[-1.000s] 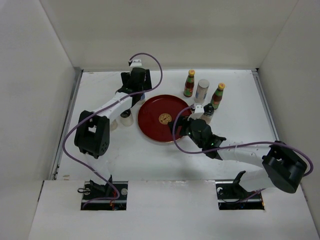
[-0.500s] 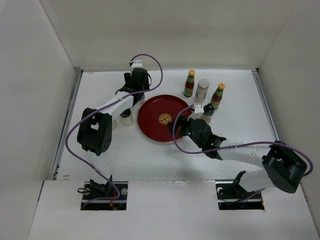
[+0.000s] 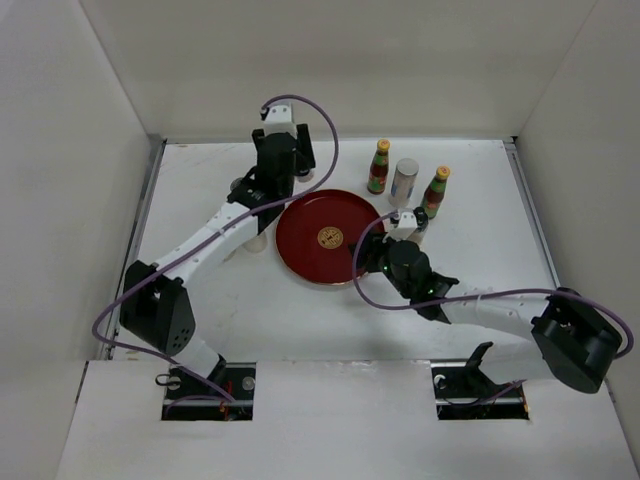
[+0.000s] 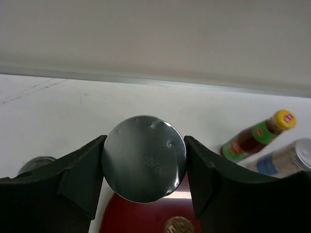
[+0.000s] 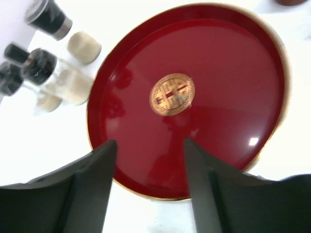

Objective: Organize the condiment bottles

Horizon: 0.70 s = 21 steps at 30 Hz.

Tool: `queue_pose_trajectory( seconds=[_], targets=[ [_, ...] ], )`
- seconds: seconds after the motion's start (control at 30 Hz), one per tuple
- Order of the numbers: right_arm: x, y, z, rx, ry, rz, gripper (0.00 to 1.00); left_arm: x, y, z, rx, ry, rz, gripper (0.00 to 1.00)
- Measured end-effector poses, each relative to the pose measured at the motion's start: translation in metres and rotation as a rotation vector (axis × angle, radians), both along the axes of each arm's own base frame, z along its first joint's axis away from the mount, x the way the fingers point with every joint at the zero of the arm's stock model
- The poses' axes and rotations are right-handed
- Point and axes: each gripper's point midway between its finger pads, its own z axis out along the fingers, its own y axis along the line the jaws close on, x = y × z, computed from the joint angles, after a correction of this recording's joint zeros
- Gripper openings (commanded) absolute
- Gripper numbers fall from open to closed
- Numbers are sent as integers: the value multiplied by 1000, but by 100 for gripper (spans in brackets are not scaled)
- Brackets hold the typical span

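In the left wrist view my left gripper [image 4: 144,156] is shut on a silver-topped shaker [image 4: 144,160], one finger on each side of it, above the back edge of the red tray [image 4: 141,218]. From above, that gripper [image 3: 277,165] hides all but the lower end of the shaker. Behind the tray stand two yellow-capped bottles [image 3: 378,167] [image 3: 436,192] with a second shaker [image 3: 405,181] between them. My right gripper [image 5: 149,150] hangs open over the right side of the tray [image 5: 218,97] with nothing between its fingers. Dark-lidded jars [image 5: 46,17] [image 5: 41,65] stand beyond the tray.
A dark-lidded jar [image 3: 418,215] stands right beside the right wrist at the tray's right rim. White walls close in the table on three sides. The left arm's purple cable [image 3: 300,105] loops above its wrist.
The left arm has risen and stretched out, its elbow swinging toward the near left, with the gripper staying at the tray's back left. The right gripper shifted slightly right.
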Motion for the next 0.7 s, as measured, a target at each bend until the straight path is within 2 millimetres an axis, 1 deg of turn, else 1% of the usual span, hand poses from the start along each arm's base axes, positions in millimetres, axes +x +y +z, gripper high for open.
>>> queue_pose_trajectory(
  seconds=[0.03,0.07,0.1,0.13,0.2,0.27,0.33,0.4,0.47,0.57,0.67,0.7],
  targets=[
    [1,-5,1,4,-3,-17,37,-5,-7,-1,-9,-2,-18,43],
    [3,-11,2,9,-6,-37,28,-9,-14,-7,-11,7,-33,43],
    [5,-17,3,17,-7,-60,24,-13,-22,-16,-11,24,-52,43],
    [8,-24,5,28,-7,-84,23,-16,-29,-27,-9,47,-67,43],
    [15,-37,7,52,-3,-135,25,-20,-41,-53,6,102,-96,43],
    [20,-48,7,69,1,-172,31,-20,-49,-78,23,151,-111,43],
    [23,-53,7,80,5,-193,36,-19,-53,-100,41,192,-116,43],
    [22,-54,7,85,6,-193,38,-17,-55,-117,57,222,-116,43],
    [21,-53,6,87,8,-190,40,-16,-56,-128,69,241,-115,43],
    [21,-52,6,88,10,-182,43,-14,-55,-136,77,253,-110,45],
    [20,-50,3,85,17,-173,47,-10,-56,-141,80,250,-106,55],
    [20,-50,2,83,20,-171,49,-8,-56,-143,83,250,-104,61]
  ],
)
